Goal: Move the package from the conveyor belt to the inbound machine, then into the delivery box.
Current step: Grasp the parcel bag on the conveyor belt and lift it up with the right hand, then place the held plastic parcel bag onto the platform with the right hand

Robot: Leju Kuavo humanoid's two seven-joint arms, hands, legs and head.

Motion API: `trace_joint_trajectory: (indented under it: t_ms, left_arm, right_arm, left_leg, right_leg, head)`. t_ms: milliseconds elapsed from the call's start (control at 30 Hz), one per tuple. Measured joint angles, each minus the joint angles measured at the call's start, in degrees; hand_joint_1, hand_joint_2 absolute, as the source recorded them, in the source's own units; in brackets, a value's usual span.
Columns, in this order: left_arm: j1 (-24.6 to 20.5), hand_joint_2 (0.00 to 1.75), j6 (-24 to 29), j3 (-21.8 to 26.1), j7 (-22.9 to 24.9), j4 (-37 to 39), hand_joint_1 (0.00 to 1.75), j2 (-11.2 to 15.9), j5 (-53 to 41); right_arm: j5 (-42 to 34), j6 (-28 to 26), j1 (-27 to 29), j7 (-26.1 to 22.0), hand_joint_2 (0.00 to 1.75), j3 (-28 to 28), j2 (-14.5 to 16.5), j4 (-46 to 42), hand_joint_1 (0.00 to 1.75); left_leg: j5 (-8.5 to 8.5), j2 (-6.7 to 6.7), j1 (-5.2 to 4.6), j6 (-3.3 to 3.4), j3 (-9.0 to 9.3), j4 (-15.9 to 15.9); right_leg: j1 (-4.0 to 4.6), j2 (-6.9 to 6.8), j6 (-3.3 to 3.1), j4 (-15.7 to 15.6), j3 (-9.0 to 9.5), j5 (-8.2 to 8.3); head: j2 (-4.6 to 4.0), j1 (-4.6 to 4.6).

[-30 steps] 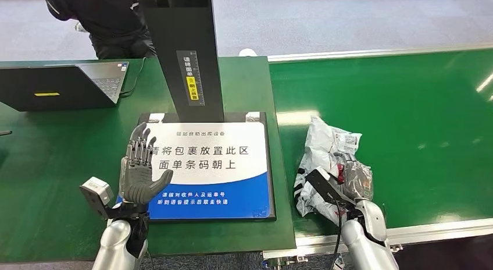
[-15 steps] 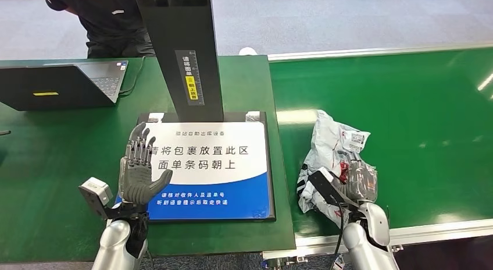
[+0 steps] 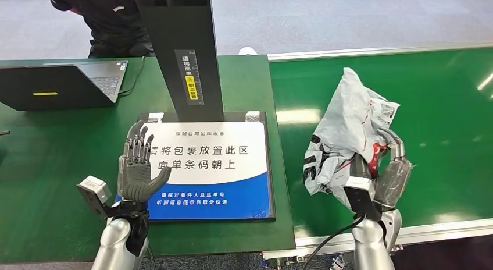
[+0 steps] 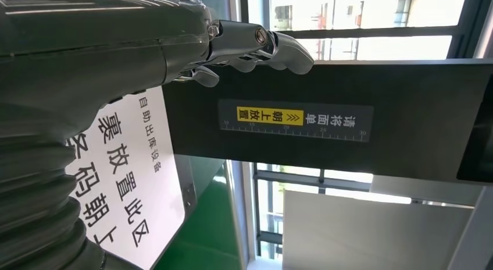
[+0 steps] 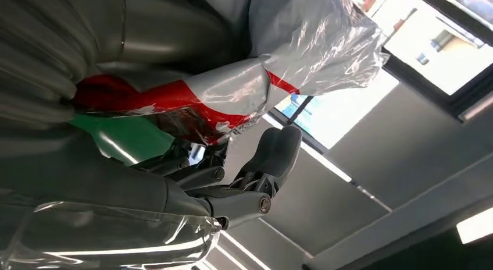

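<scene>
The right hand (image 3: 388,174) grips the package (image 3: 349,130), a crumpled white plastic mailer with red and black print, and holds it above the green conveyor belt (image 3: 442,101); most of the bag rises forward of and to the left of the hand, with its shipping label (image 3: 385,112) near the upper fingers. In the right wrist view the bag (image 5: 279,60) is bunched against the palm, its red stripe pressed beside the grey thumb, while the darker fingers (image 5: 273,156) curl around its underside. The left hand (image 3: 137,168) is released, holding nothing, palm facing right with fingers spread and pointing forward, poised over the left edge of the inbound machine's white and blue placement board (image 3: 212,165). Just ahead and to the right of that hand stands the machine's black upright column (image 3: 189,54), which bears a yellow label (image 3: 190,88); the left wrist view shows the same column (image 4: 349,118) directly beyond the fingertips (image 4: 285,49), apart from them. Farther forward and to the left of the left hand, an open laptop (image 3: 64,84) sits on the green desk (image 3: 40,165), and a person in dark clothing (image 3: 110,20) is behind it. The package hangs well to the right of the board, not touching it.
</scene>
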Motion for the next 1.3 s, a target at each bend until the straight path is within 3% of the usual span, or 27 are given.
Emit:
trace_joint_trajectory:
  t_ms: [233, 367, 467, 600, 833, 1100, 1133, 1233, 1267, 1300]
  left_arm:
    - [-1.1, 1.75, 0.4, -1.1, 0.0, 0.1, 0.00, 0.0, 0.7]
    - [-1.1, 1.75, 0.4, -1.3, 0.0, 0.1, 0.00, 0.0, 1.1]
    - [-1.3, 1.75, 0.3, -1.9, 0.0, 0.1, 0.00, 0.1, 1.4]
    - [-2.0, 1.75, 0.1, -2.9, 0.0, 0.1, 0.00, 0.2, 1.8]
    - [-3.4, 1.75, 0.1, -4.2, 0.0, 0.6, 0.00, 0.3, 1.9]
    - [-4.0, 1.75, 0.1, -5.1, 0.0, 1.2, 0.00, 0.3, 1.9]
    - [-4.0, 1.75, 0.2, -5.2, 0.0, 1.2, 0.00, 0.3, 1.9]
    - [-4.0, 1.75, 0.4, -5.3, 0.0, 1.2, 0.00, 0.4, 2.0]
    - [-4.0, 1.75, 0.5, -5.3, 0.0, 1.2, 0.00, 0.4, 2.0]
    - [-4.0, 1.75, 0.6, -5.3, 0.0, 1.2, 0.00, 0.4, 2.0]
  right_arm:
    - [-1.5, 3.7, -5.1, 2.5, 1.75, 5.0, -1.8, 0.2, 1.75]
    - [-1.0, 9.9, -8.9, 4.0, 1.75, 9.3, -3.3, 2.8, 1.75]
    - [2.2, 14.0, -12.9, 3.8, 1.75, 13.7, -4.4, 7.1, 1.75]
    - [8.3, 15.0, -17.7, 1.9, 1.75, 20.9, -5.1, 14.3, 1.75]
    - [14.4, 18.7, -24.6, 0.5, 1.75, 33.3, -3.5, 24.2, 1.75]
    - [20.5, 19.4, -27.5, 1.3, 1.75, 43.1, -1.0, 30.7, 1.74]
    - [21.5, 19.0, -27.8, 1.9, 1.75, 44.5, -0.5, 31.5, 1.52]
    - [23.6, 16.9, -28.7, 3.9, 1.75, 48.2, 0.4, 33.9, 0.23]
    - [24.2, 15.7, -29.1, 4.7, 1.75, 49.2, 0.7, 34.7, 0.01]
    - [24.6, 14.5, -29.5, 5.6, 1.75, 50.1, 1.0, 35.5, 0.00]
  left_leg:
    - [0.03, 0.05, -0.05, 0.01, 0.01, 0.0]
    - [0.04, 0.07, -0.05, 0.00, 0.00, 0.0]
    - [0.07, 0.07, -0.04, -0.03, -0.03, 0.0]
    - [0.09, 0.07, -0.03, -0.05, -0.06, 0.0]
    - [0.12, 0.05, -0.03, -0.07, -0.10, 0.0]
    - [0.12, 0.06, -0.03, -0.08, -0.16, 0.0]
    - [0.12, 0.06, -0.03, -0.08, -0.16, 0.0]
    - [0.12, 0.05, -0.03, -0.08, -0.17, 0.0]
    - [0.12, 0.05, -0.03, -0.08, -0.17, 0.0]
    - [0.13, 0.05, -0.03, -0.08, -0.17, 0.0]
  right_leg:
    - [-0.05, 0.05, 0.03, 0.0, -0.02, 0.07]
    - [-0.04, 0.08, 0.01, 0.1, -0.06, 0.07]
    - [-0.03, 0.09, 0.01, 0.1, -0.09, 0.07]
    - [-0.03, 0.09, 0.00, 0.1, -0.12, 0.07]
    - [-0.02, 0.08, 0.00, 0.2, -0.20, 0.07]
    - [-0.03, 0.09, -0.01, 0.2, -0.26, 0.06]
    - [-0.02, 0.09, -0.01, 0.2, -0.27, 0.06]
    - [-0.02, 0.08, -0.02, 0.2, -0.27, 0.06]
    - [-0.02, 0.08, -0.02, 0.2, -0.27, 0.06]
    - [-0.02, 0.08, -0.02, 0.2, -0.27, 0.07]
  head:
    - [0.00, -0.01]
    - [0.00, -0.01]
    - [0.00, -0.01]
    - [0.00, -0.01]
    - [0.00, -0.01]
    - [0.00, -0.02]
    - [0.00, -0.02]
    - [0.00, -0.01]
    - [0.00, -0.01]
    - [0.00, -0.01]
